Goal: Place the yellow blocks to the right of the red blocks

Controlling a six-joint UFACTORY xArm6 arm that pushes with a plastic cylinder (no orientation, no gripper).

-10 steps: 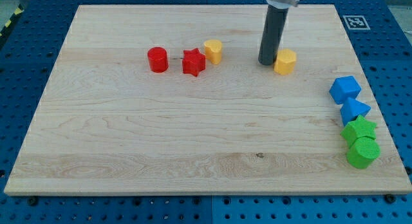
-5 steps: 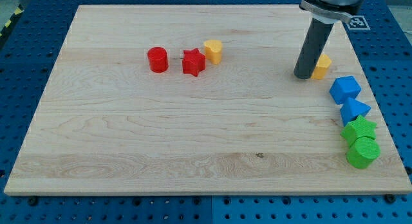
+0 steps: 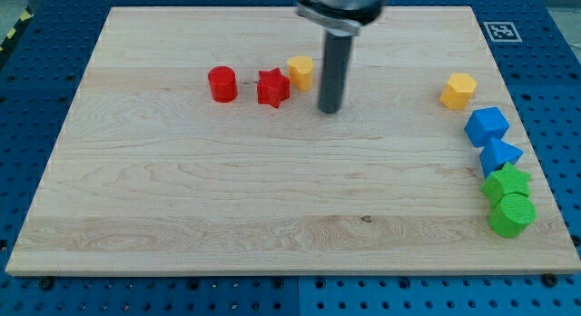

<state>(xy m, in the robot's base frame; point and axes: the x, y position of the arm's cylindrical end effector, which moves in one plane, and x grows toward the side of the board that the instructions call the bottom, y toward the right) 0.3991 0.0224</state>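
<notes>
1. Board – wooden, lying on a blue pegboard base; your work surface.
2. Red cylinder and red star – side by side in the upper middle, star to the view's right of the cylinder.
3. Yellow block, rounded – touching or just beside the star's upper right; already right of both reds.
4. Yellow hexagonal block – far on the view's right, just above the blue blocks; also right of the reds.
5. My tip – just right of and below the rounded yellow block, apart from it. There is no claw on this rig – only a rod, so nothing spreads or pinches.
6. Bystanders: blue cube, blue wedge-like block, green star, green cylinder.
7. Progress, as you may judge it: both yellows sit right of the reds; little seems left beyond tidying.
</notes>
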